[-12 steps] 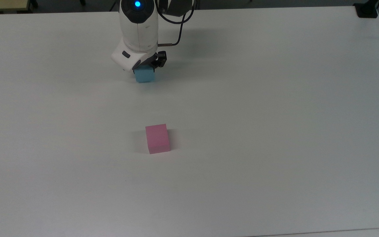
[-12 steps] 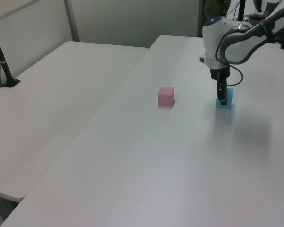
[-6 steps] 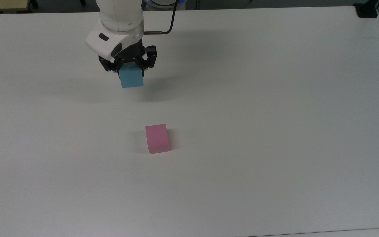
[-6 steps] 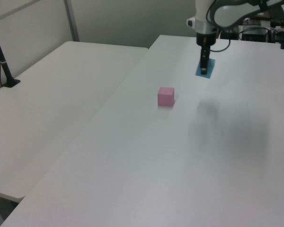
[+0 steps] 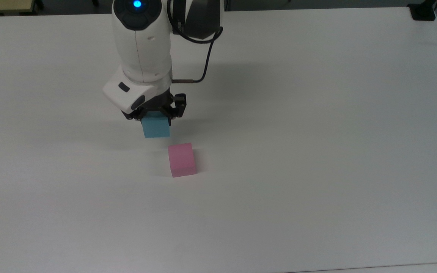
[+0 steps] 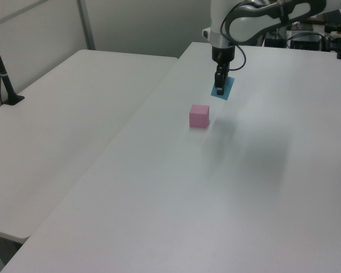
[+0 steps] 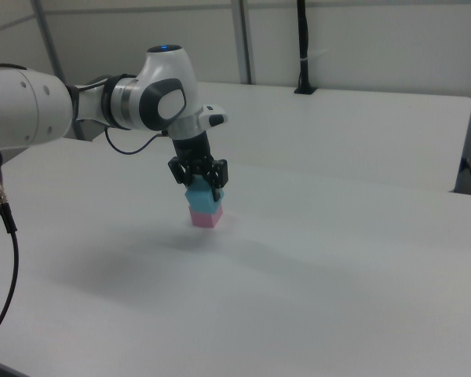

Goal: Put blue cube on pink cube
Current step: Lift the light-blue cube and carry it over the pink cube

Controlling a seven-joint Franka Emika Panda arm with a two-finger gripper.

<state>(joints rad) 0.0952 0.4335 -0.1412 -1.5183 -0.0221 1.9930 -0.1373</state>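
White table (image 5: 317, 151) carries the scene. Gripper (image 5: 157, 119) clamps the blue cube (image 5: 156, 127), held in the air. Pink cube (image 5: 181, 159) sits on the table, just to the top view's lower right of the blue cube, not touching.

The blue cube (image 5: 156, 127) is a small light-blue block with sharp edges. It is held between the fingers of the tool (image 5: 154, 113) and hangs in the air above the table (image 5: 317, 151), not touching it. The pink cube (image 5: 181, 159) is a small pink block of about the same size. It rests flat on the table, a little turned in the top view. In the top view the blue cube is near the pink cube, up and to the top view's left of it, and the two do not touch.
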